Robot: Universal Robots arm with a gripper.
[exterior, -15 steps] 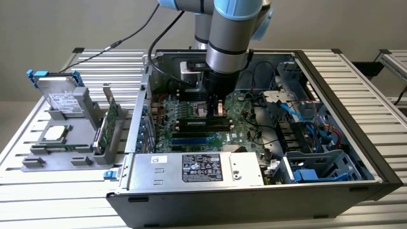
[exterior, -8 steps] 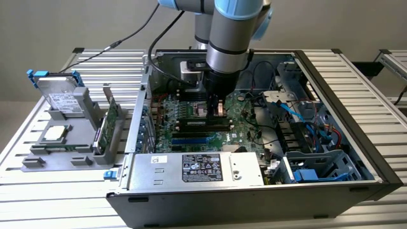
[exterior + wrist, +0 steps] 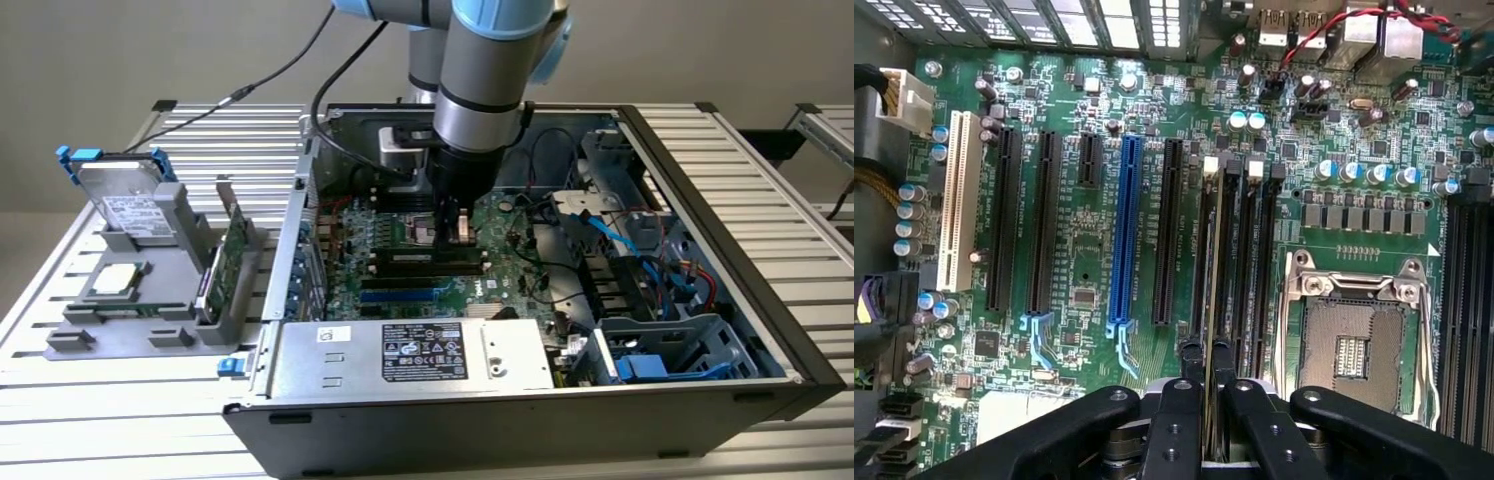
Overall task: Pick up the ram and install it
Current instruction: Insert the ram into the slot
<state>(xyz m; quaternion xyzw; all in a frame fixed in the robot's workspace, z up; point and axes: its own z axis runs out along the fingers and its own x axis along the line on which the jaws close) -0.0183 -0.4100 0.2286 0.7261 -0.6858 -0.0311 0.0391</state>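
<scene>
Inside the open computer case (image 3: 534, 430), your arm's fingers (image 3: 1190, 365) are clamped on the ram (image 3: 1211, 250), which hangs on edge directly beneath them over the green motherboard (image 3: 1084, 250), its long axis lined up with the black memory slots (image 3: 1242, 260) beside the processor socket (image 3: 1354, 350).

The motherboard (image 3: 1084, 250) is glossy green, with black and blue plastic slots (one white); the ram (image 3: 1212, 260) shows a thin dull edge; the gripper (image 3: 1207, 352) is matt black; the case (image 3: 781, 320) is dark painted metal.
</scene>
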